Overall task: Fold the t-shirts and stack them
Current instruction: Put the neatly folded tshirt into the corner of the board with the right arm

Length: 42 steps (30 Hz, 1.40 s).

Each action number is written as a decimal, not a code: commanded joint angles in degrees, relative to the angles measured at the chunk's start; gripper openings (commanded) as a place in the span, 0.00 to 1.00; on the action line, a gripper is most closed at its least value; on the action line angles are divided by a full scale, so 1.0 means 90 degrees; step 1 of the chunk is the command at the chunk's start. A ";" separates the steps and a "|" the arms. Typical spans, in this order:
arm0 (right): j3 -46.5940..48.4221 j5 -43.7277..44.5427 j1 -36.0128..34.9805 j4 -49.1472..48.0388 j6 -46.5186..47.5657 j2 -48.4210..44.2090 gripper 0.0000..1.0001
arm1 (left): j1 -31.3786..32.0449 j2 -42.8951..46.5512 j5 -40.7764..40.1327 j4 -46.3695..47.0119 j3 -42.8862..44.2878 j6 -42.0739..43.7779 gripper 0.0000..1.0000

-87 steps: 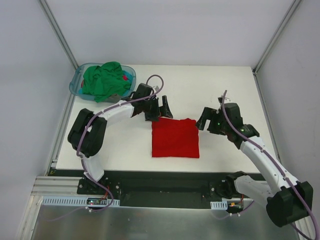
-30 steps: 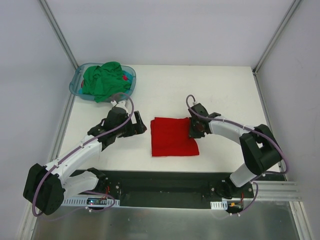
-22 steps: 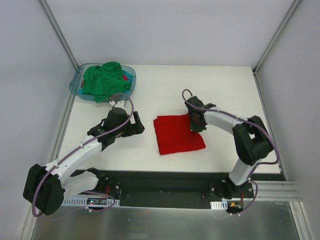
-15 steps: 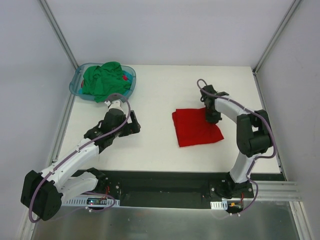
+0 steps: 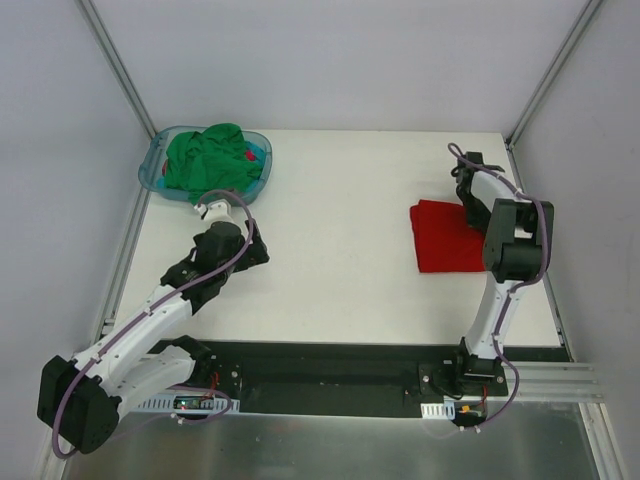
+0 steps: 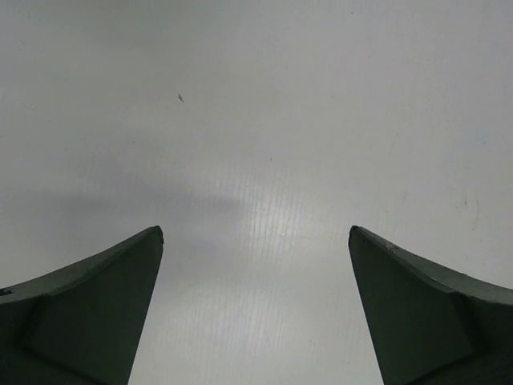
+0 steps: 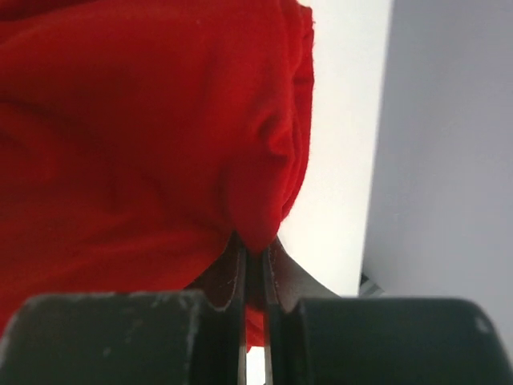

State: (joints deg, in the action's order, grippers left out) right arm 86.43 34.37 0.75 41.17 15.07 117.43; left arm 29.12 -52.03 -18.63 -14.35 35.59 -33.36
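The red shirt [image 5: 445,238] lies folded at the right of the table [image 5: 340,230], its cloth pinched in the right gripper [image 7: 255,247]. It looks light and limp, apt to unfold, so grip an edge through all layers. The green shirt [image 5: 205,162] is heaped in the basket [image 5: 150,172]; the left gripper [image 6: 256,234] gapes wide, holding nothing

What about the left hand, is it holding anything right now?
No, the left hand is open, its fingers wide apart, with only the table showing between them.
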 commanded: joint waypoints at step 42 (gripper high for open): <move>0.0818 -0.1062 0.0649 -0.0219 -0.0344 -0.2019 0.96 | -0.0062 0.0380 0.0380 0.0003 0.0029 0.0172 0.99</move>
State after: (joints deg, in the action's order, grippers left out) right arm 96.77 30.76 9.30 39.22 18.59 112.33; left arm 29.12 -50.89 -19.59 -14.37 34.85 -32.29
